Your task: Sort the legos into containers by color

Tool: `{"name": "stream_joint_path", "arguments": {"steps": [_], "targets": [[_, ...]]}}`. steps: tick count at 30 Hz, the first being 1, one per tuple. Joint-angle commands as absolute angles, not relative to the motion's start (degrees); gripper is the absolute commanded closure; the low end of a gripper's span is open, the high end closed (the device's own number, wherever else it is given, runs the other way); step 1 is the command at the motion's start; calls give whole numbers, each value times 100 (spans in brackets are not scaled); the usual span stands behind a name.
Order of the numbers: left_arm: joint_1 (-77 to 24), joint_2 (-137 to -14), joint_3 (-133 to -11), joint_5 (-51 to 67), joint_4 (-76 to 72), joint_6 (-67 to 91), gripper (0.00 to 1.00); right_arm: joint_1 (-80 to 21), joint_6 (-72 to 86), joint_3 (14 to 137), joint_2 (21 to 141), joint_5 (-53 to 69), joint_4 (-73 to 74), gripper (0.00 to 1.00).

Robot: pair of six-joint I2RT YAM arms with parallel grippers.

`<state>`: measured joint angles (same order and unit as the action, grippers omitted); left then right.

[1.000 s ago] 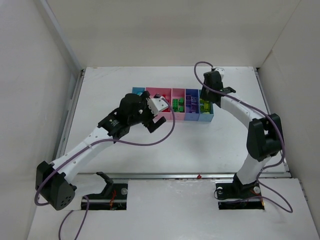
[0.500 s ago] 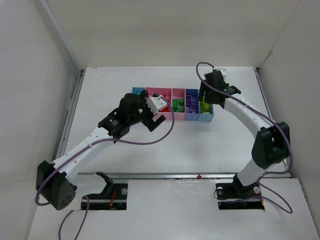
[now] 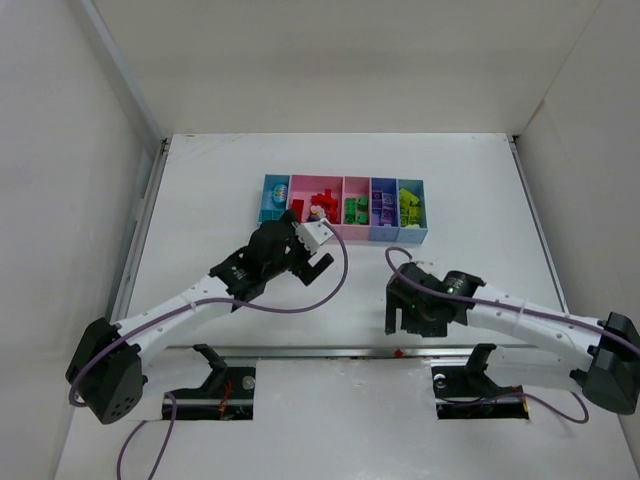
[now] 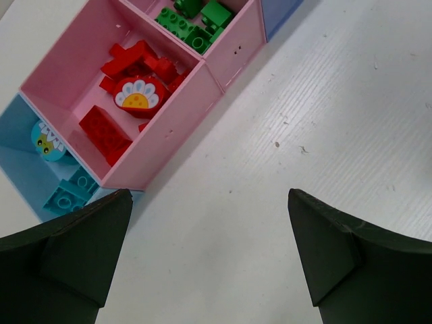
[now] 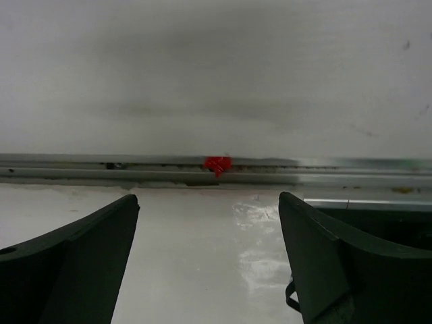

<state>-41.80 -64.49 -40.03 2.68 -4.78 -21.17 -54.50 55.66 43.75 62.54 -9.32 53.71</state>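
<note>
Legos (image 3: pixel 318 197) all sit inside the containers (image 3: pixel 385 237), a row of five joined bins at mid-table. Teal is in the left light blue bin, red in the wide pink, green in the next pink, purple in the purple-blue, yellow-green in the right light blue. Pieces per bin are too small to count from above.

Two arms. Left claw (image 4: pixel 209 196) is spread wide and holds nothing, over bare table (image 4: pixel 324 121) just in front of the wide pink bin. Right claw (image 5: pixel 208 197) is also spread wide and empty, low by the table's front rail (image 5: pixel 324 179), well apart from the bins.

Left wrist view makes out a round red flower piece (image 4: pixel 137 96) among the reds and a round teal face piece (image 4: pixel 44 140). Right wrist view shows a small red bit (image 5: pixel 217 164) on the rail, a mere speck from above.
</note>
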Motion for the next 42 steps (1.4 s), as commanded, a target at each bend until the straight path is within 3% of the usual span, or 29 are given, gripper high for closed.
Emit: {"name": "stream_joint_path", "arguments": {"steps": [1,14,20,26,31,35,42], "targets": [[-4210,-6152,-3833,123,-1230,-1898,0,-5572,6547,4158,6108,-467,5511,11],[-4210,-5994,-3454,-35,-1459,-1846,0,-5818,6565,3964,7584,-245,4789,20],[-4157,-5994,-3454,-35,-1521,-1846,0,-5871,6618,3701,7699,-369,4544,28],[-4105,-6047,-3454,-35,-1521,-1846,0,-5933,6566,3700,7962,-369,4412,29],[-4104,-6047,-3454,-35,-1521,-1846,0,-6204,6618,3902,8437,-422,4465,41],[-4104,-6047,-3454,-88,-1521,-1898,0,-6415,6741,3955,8719,-422,4465,42],[-4104,-5994,-3454,-141,-1521,-1898,0,-6495,6812,4061,8798,-475,4518,59]]}}
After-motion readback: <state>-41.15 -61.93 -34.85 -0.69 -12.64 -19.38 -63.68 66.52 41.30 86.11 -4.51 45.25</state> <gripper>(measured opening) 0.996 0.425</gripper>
